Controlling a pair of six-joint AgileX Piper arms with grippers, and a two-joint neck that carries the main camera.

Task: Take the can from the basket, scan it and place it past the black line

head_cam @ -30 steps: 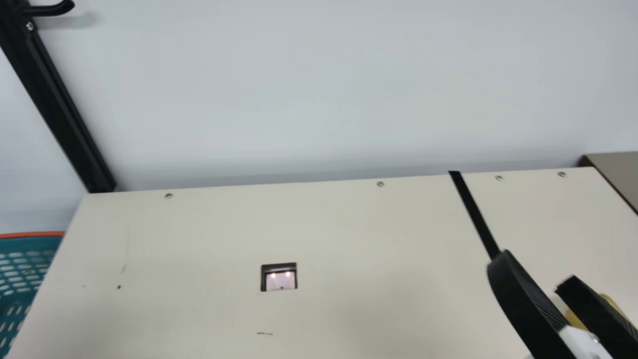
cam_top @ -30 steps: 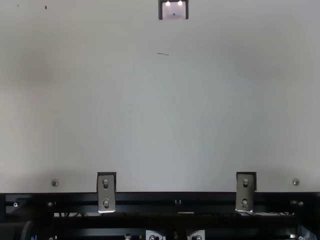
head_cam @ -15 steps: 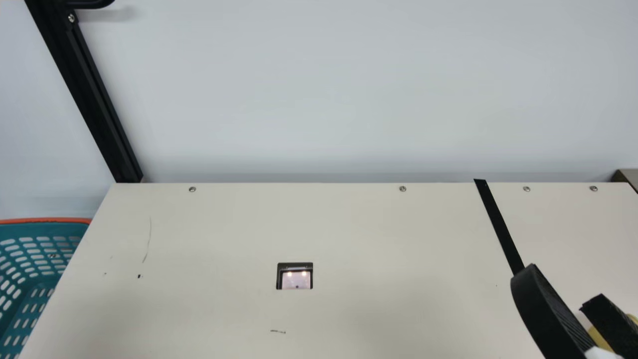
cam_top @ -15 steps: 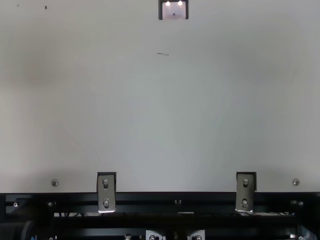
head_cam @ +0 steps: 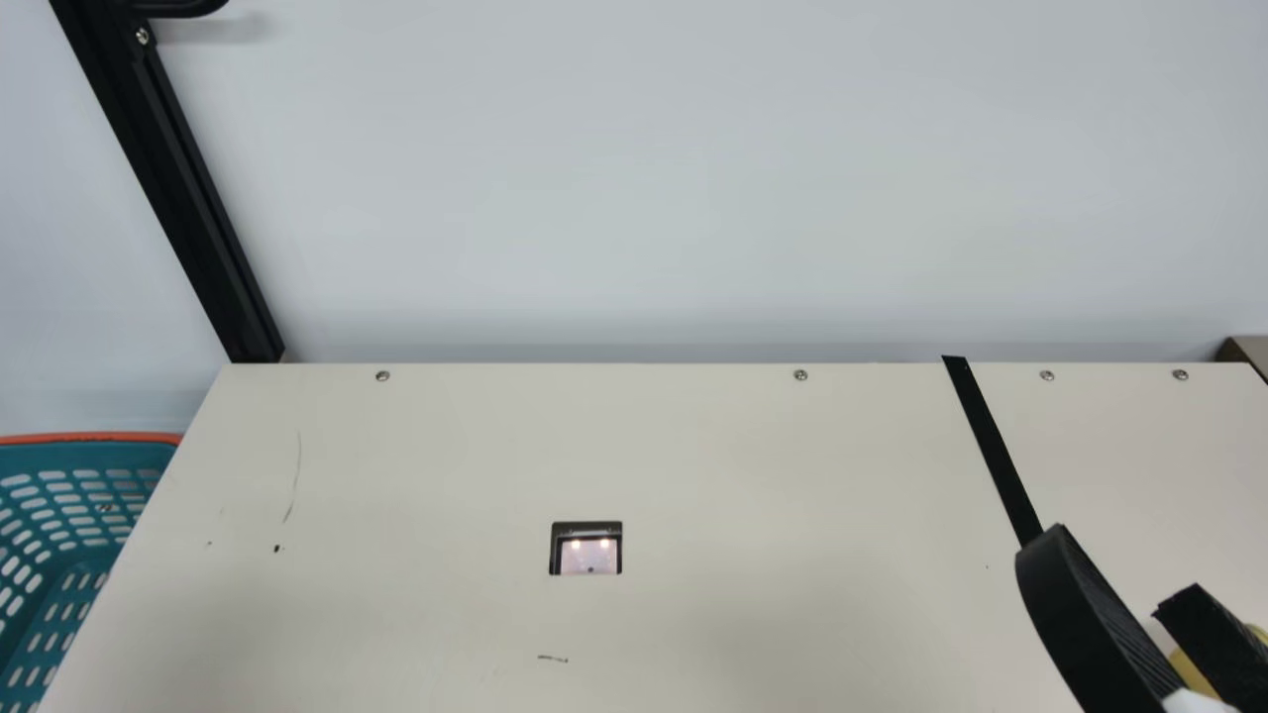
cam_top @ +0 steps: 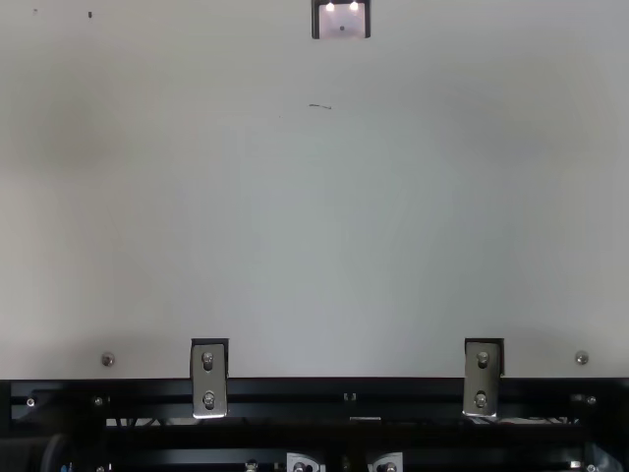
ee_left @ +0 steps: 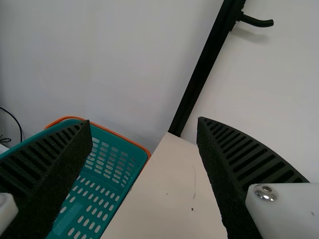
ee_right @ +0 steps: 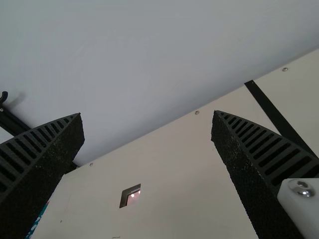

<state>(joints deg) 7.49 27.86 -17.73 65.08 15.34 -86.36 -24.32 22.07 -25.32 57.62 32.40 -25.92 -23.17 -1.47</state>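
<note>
Table [head_cam: 743,456] across lower frame. Basket [head_cam: 89,458] at left edge, lower half. Left gripper [ee_left: 142,120] spread, nothing between tips; basket lies ahead, partly behind one finger, so likely the nearer arm for the pick. Right gripper [head_cam: 1117,562], lower right, also spread, nothing between tips. Black line [head_cam: 991,451] right of centre, scanner [head_cam: 586,550] lower middle. Yellow thing [head_cam: 1191,675] at lower right edge, half hidden by a finger, identity unclear. Can: location unconfirmed, presumably low in basket; long axis can't tell.
</note>
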